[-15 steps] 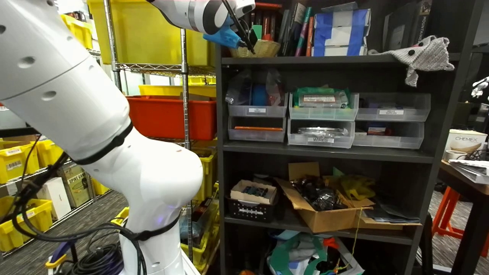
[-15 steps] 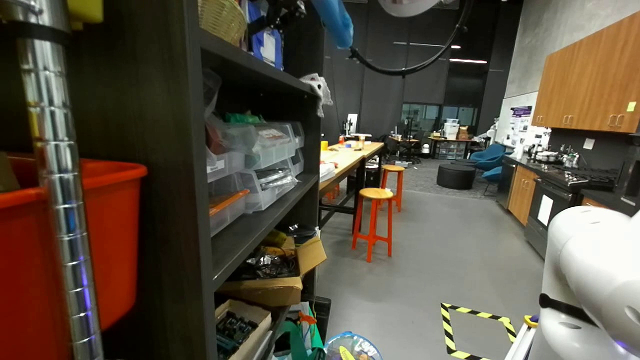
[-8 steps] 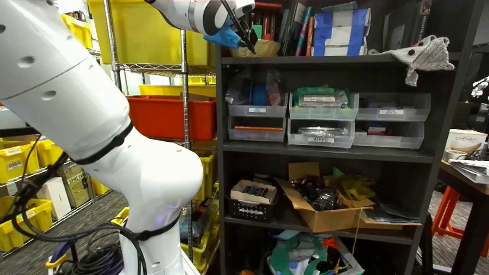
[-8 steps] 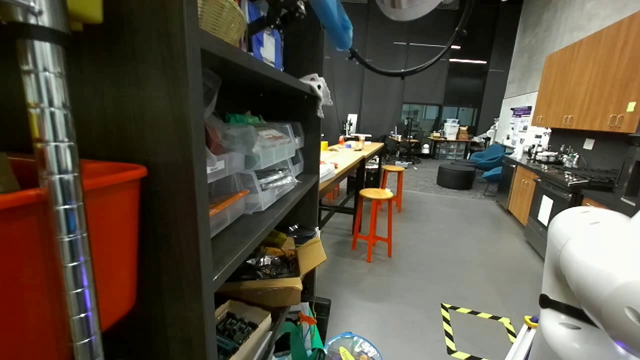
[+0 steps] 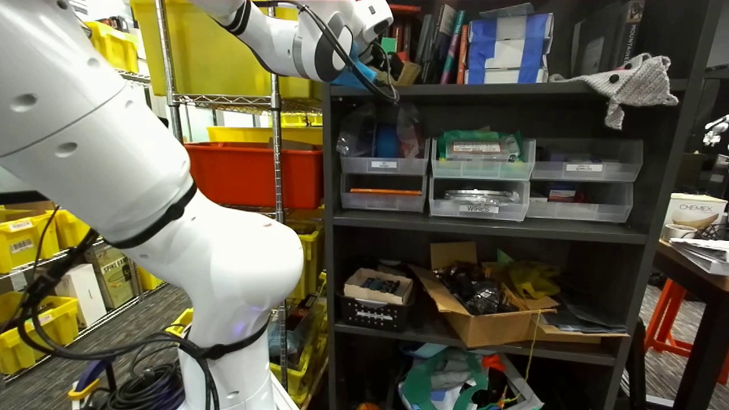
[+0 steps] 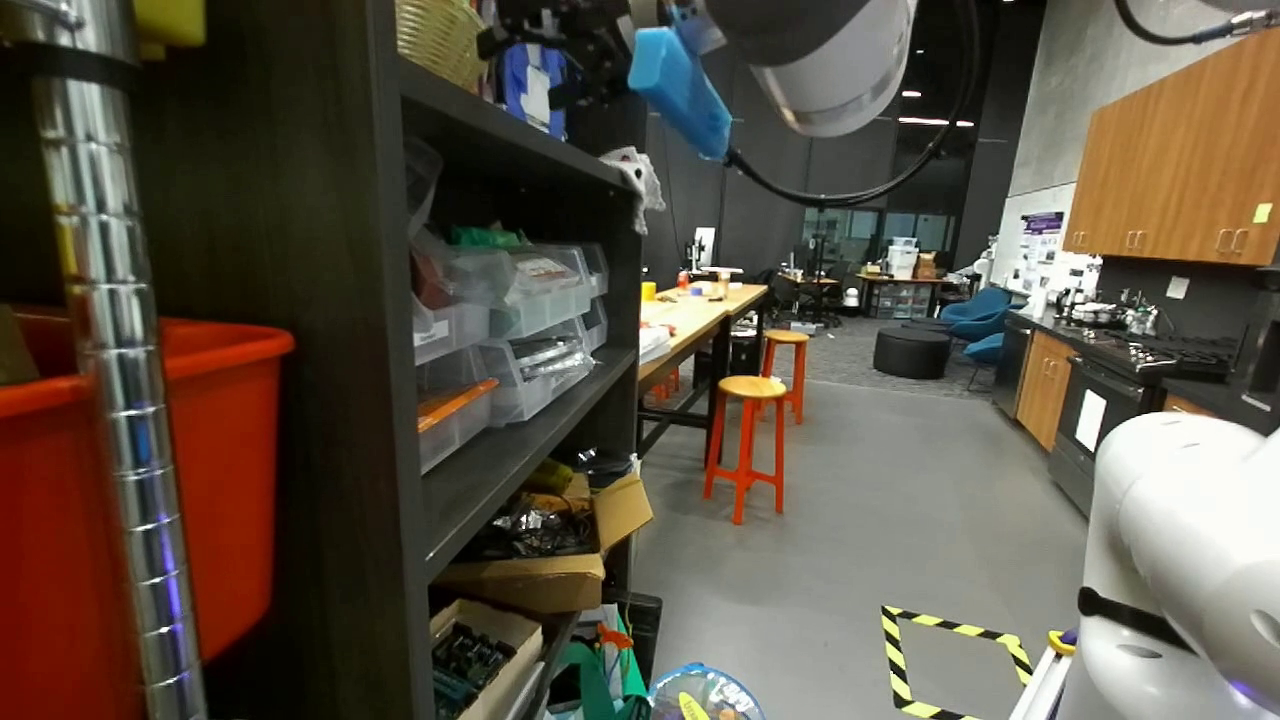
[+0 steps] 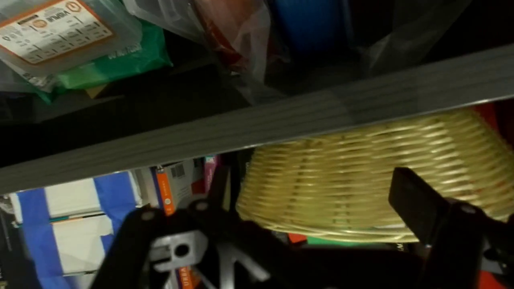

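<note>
A woven straw basket (image 7: 321, 204) sits on the top shelf of the dark bookcase. In the wrist view the scene appears upside down, so the basket's rim faces the bottom. My gripper (image 7: 313, 176) is open in front of it, with black fingers (image 7: 417, 200) spread wide and nothing held. Basket wall shows across the gap; whether a finger touches it I cannot tell. In an exterior view the open gripper (image 6: 525, 70) hangs near the basket (image 6: 437, 40). The arm's blue-wrapped part (image 5: 356, 77) and cables hide much of the basket (image 5: 409, 74) in an exterior view.
The shelf edge (image 7: 200, 134) runs close by the basket. Books (image 5: 450, 48) and a white box with blue stripes (image 5: 510, 48) stand beside it. A knitted grey toy (image 5: 632, 85) hangs over the shelf. Clear bins (image 5: 478, 196) fill the shelf below; a metal rack post (image 5: 275, 142) stands alongside.
My arm's wrist and gripper have come down and turned; in an exterior view they shifted slightly right across the basket. The gripper now shows more fully. The shelf's things look unmoved.
</note>
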Motion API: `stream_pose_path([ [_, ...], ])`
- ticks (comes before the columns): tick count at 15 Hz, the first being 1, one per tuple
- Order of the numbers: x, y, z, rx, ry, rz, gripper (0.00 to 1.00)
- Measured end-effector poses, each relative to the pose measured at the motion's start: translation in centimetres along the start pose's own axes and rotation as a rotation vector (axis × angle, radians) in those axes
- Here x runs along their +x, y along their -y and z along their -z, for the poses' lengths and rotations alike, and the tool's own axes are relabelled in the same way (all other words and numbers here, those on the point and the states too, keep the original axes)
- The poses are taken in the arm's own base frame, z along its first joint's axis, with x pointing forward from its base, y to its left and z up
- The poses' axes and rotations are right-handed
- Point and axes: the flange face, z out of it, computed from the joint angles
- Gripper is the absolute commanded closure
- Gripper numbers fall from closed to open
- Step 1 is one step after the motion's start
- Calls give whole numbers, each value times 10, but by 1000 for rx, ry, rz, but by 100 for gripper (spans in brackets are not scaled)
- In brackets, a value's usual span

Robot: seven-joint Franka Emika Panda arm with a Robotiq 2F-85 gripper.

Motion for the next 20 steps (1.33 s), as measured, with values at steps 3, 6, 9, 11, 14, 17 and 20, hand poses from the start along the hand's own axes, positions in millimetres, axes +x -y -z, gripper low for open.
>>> stream_pose_path([
  [3,-8,-25,9,-32,3,-14,0],
  [6,-7,-29,25,-26,-52,84,0],
  [9,-4,-12,39,27,-114,219,0],
  [11,-2,1,46,76,-140,295,0],
  [14,6,11,56,132,-242,395,0],
  [17,22,12,64,166,-364,470,0],
  [20,37,10,59,201,-406,479,0],
])
